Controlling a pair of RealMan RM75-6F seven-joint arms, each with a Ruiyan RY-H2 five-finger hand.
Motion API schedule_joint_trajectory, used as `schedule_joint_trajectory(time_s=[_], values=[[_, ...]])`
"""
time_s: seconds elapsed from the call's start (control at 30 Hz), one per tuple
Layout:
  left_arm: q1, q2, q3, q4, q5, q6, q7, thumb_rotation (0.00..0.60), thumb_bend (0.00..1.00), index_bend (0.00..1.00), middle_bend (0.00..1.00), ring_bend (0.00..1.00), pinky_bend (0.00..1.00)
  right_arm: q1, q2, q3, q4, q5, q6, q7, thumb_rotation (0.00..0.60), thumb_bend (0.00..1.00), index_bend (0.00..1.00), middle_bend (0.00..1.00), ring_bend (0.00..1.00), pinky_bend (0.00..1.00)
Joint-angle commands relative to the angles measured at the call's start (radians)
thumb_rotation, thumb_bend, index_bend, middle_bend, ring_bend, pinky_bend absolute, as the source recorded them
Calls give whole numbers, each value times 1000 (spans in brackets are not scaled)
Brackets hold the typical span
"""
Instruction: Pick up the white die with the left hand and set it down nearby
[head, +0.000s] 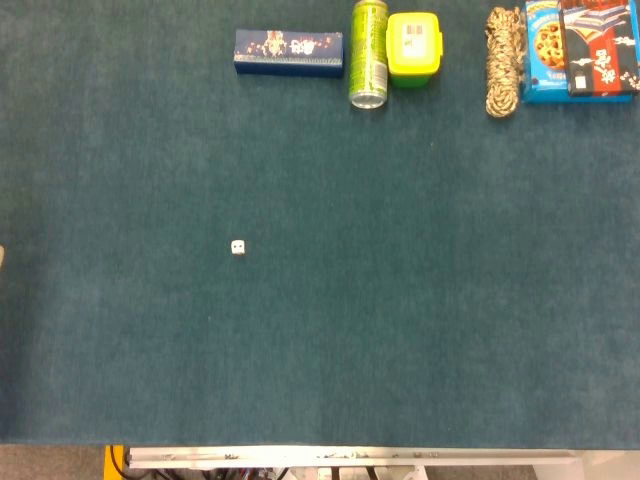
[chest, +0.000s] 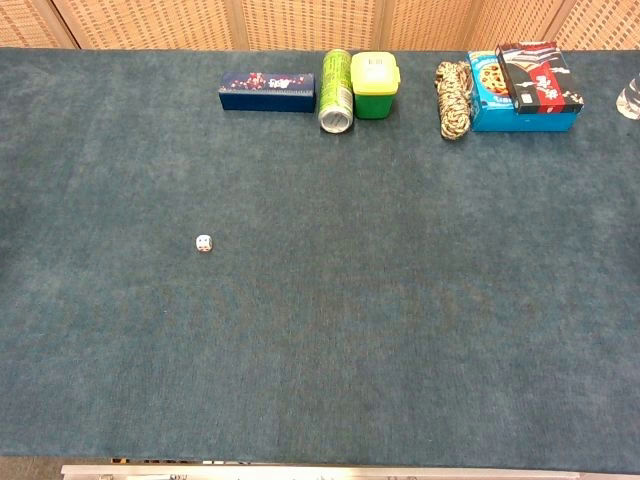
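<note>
A small white die (head: 238, 247) lies alone on the dark teal table cloth (head: 400, 330), left of the middle. The chest view shows the same die (chest: 204, 243) at the left of centre, resting flat on the cloth (chest: 400, 330). Only a pale fingertip appears at the left edge of the head view, and nothing touches the die.
Along the far edge stand a dark blue box (head: 289, 52), a green can (head: 368, 54) lying on its side, a yellow-green lidded container (head: 414, 46), a coil of braided rope (head: 504, 62) and a blue cookie box (head: 580, 50). The table's front edge (head: 350, 456) runs along the bottom.
</note>
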Motion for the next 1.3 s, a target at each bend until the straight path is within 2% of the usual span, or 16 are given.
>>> schedule_joint_trajectory(time_s=[0.03, 0.33, 0.57, 0.67, 0.77, 0.83, 0.87, 0.9, 1.0, 1.13, 1.3], values=[[-1, -1, -1, 2, -7, -5, 3, 600, 274, 294, 197, 218, 376, 1, 0, 1, 0, 3, -2, 0, 600, 390, 244, 366, 288, 372], [-2, -11, 12, 2, 13, -7, 7, 600, 274, 332, 202, 220, 380, 21, -7, 3, 9, 19, -44, 14, 600, 390, 244, 366, 288, 372], [-29, 15, 73, -50, 125, -48, 16, 600, 274, 332, 246, 238, 406, 19, -6, 7, 4, 20, -35, 26, 600, 392, 245, 366, 288, 372], [-58, 46, 98, -98, 186, -86, 30, 600, 274, 327, 342, 309, 475, 16, -5, 10, 3, 13, -19, 42, 600, 392, 256, 368, 288, 372], [-92, 80, 114, -153, 219, -140, 51, 600, 277, 320, 538, 444, 594, 13, -4, 9, 4, 9, -11, 49, 600, 393, 264, 370, 288, 372], [-125, 114, 126, -202, 222, -207, 53, 600, 338, 320, 719, 566, 682, 12, -4, 9, 4, 9, -9, 49, 600, 393, 264, 370, 288, 372], [-143, 130, 129, -223, 219, -240, 45, 600, 371, 320, 768, 599, 704, 12, -3, 9, 4, 10, -9, 49, 600, 392, 265, 370, 288, 372], [-168, 153, 133, -249, 210, -288, 32, 600, 439, 320, 846, 652, 741, 12, -3, 9, 4, 10, -9, 50, 600, 392, 265, 370, 288, 372], [-236, 206, 135, -302, 177, -415, 0, 600, 615, 309, 977, 755, 822, 12, -2, 11, 5, 15, -10, 52, 600, 392, 264, 370, 288, 372], [-315, 247, 126, -354, 111, -560, -6, 600, 843, 278, 1000, 901, 926, 12, 0, 15, 8, 24, -11, 54, 600, 392, 264, 370, 288, 372], [-402, 252, 110, -391, 24, -705, 25, 600, 976, 278, 1000, 986, 986, 9, 4, 16, 8, 28, -7, 60, 600, 393, 265, 370, 289, 371]])
